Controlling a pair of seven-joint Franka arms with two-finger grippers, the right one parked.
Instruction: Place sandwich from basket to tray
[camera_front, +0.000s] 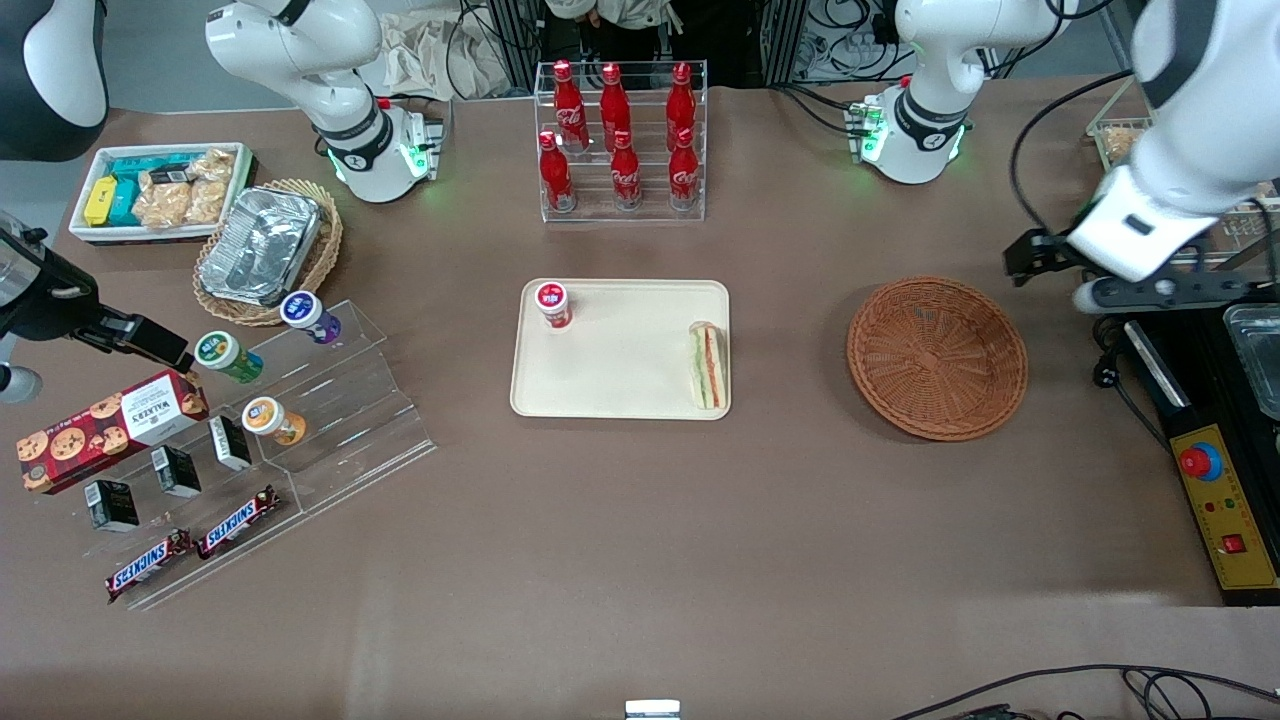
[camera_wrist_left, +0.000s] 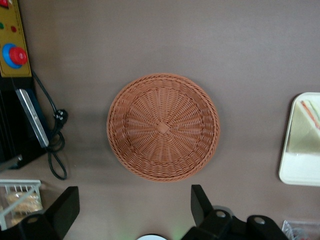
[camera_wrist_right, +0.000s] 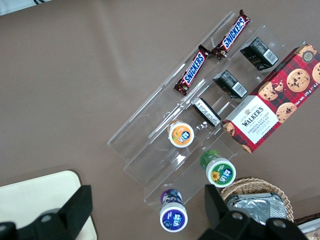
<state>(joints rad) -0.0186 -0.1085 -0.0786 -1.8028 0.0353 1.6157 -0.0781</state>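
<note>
Sandwich (camera_front: 708, 366) lies on the cream tray (camera_front: 620, 400), at the tray's edge nearest the working arm's end of the table, filling stripes of red, orange and green facing up; its pale bread just inside the low rim; in the left wrist view a sliver of the same sandwich (camera_wrist_left: 310, 112) shows on the tray's corner (camera_wrist_left: 292, 172).

Reddish-brown wicker basket (camera_front: 937, 357) sits on the brown table (camera_front: 640, 540), well apart from the tray, toward the working arm's end; nothing in it; the left wrist view looks straight down into the basket (camera_wrist_left: 163, 127), bare weave to the centre.

Left arm's gripper (camera_front: 1035, 258) hangs above the table near the basket, farther toward the working arm's end than the basket's rim; in the wrist view the gripper (camera_wrist_left: 134, 206) has its two black fingers (camera_wrist_left: 65, 207) spread wide, holding nothing, the gap between them as broad as much of the basket.

Also on the tray: a small red-lidded cup (camera_front: 552, 303), at the corner far from the sandwich; farther from the front camera, a clear rack of red Coca-Cola bottles (camera_front: 620, 140).
</note>
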